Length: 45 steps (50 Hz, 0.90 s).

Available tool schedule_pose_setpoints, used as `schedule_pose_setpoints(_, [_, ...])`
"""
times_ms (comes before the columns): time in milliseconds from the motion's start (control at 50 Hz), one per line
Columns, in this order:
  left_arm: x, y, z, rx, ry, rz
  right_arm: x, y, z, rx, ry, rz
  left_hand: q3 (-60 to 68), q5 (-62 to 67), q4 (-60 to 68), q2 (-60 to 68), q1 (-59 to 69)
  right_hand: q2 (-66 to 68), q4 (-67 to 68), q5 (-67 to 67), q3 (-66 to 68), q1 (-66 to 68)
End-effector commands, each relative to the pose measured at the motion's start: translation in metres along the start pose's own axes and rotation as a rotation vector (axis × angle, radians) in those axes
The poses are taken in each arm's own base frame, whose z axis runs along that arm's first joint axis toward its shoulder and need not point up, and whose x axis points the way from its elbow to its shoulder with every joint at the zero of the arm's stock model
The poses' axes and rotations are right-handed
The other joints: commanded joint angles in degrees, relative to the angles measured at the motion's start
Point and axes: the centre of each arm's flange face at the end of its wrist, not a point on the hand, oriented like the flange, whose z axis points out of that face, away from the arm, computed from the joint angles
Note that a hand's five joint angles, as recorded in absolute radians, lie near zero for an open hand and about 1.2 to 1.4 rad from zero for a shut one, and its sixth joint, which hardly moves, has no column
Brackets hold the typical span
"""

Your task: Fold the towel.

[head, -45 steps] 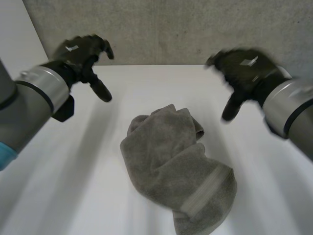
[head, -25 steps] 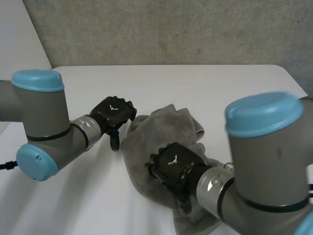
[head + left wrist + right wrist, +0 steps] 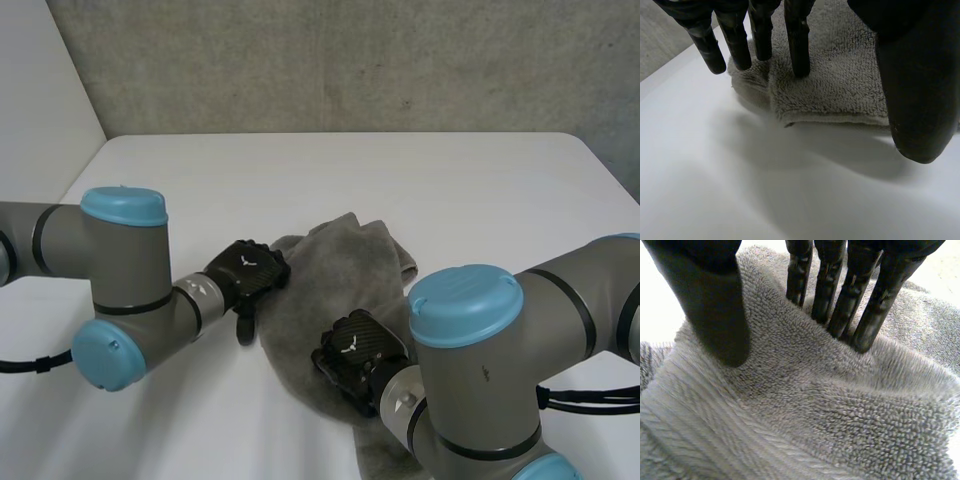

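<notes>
Since a second ago both arms have been dropping from above the table, and I am now seeing each hand down at the crumpled grey towel (image 3: 340, 265) at mid-table. Nearest me, the right hand (image 3: 352, 352) is pressing straight fingers (image 3: 827, 290) into the towel's middle, thumb apart, gripping nothing, probably to gather a ridge. Further off, the left hand (image 3: 248, 272) is resting open fingertips (image 3: 797, 40) on the towel's left edge, thumb hanging over the bare table (image 3: 450, 180). Beyond, wide white surface is lying free for spreading.
</notes>
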Motion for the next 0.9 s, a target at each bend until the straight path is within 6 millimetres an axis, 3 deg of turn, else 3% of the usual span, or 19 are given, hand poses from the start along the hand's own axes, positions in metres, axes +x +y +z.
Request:
schedule_pose_setpoints(20, [0.004,0.001,0.000,-0.001,0.008,0.002,0.006,-0.001,0.000,0.003,0.018,-0.026,-0.3,1.2,-0.1,0.2,-0.7,27.1,27.1,27.7,27.0,26.9])
schedule_pose_setpoints(140, [0.007,-0.003,0.001,0.023,0.006,0.012,0.023,-0.009,-0.008,0.031,0.067,-0.010,-0.1,1.3,0.0,0.3,-0.6,27.2,27.1,27.8,27.1,27.0])
schedule_pose_setpoints(460, [0.018,-0.008,0.008,0.124,-0.017,0.032,0.031,-0.014,-0.011,0.043,0.094,-0.005,8.8,10.2,8.9,9.2,8.3,27.2,27.1,27.8,27.1,27.0])
schedule_pose_setpoints(560, [0.017,-0.010,0.010,0.154,-0.027,0.011,0.033,-0.017,-0.014,0.053,0.101,-0.004,19.6,21.0,19.7,20.0,19.1,27.2,27.1,27.8,27.1,27.0])
schedule_pose_setpoints(660, [0.017,-0.010,0.012,0.166,-0.017,-0.068,0.039,-0.022,-0.017,0.070,0.120,0.001,38.7,40.1,38.8,39.1,38.2,27.2,27.1,27.8,27.1,27.0])
schedule_pose_setpoints(720, [0.017,-0.009,0.013,0.164,-0.015,-0.081,0.050,-0.020,-0.017,0.067,0.147,0.017,43.9,45.4,44.1,44.4,43.5,27.2,27.1,27.8,27.1,27.0])
schedule_pose_setpoints(800, [0.018,-0.009,0.013,0.164,-0.012,-0.079,0.061,-0.022,-0.021,0.077,0.179,0.035,44.1,45.6,44.3,44.6,43.7,27.2,27.1,27.8,27.1,27.0])
schedule_pose_setpoints(900, [0.019,-0.008,0.013,0.161,-0.003,-0.077,0.076,-0.026,-0.024,0.097,0.218,0.079,34.2,35.6,34.3,34.6,33.7,27.2,27.1,27.8,27.1,27.0])
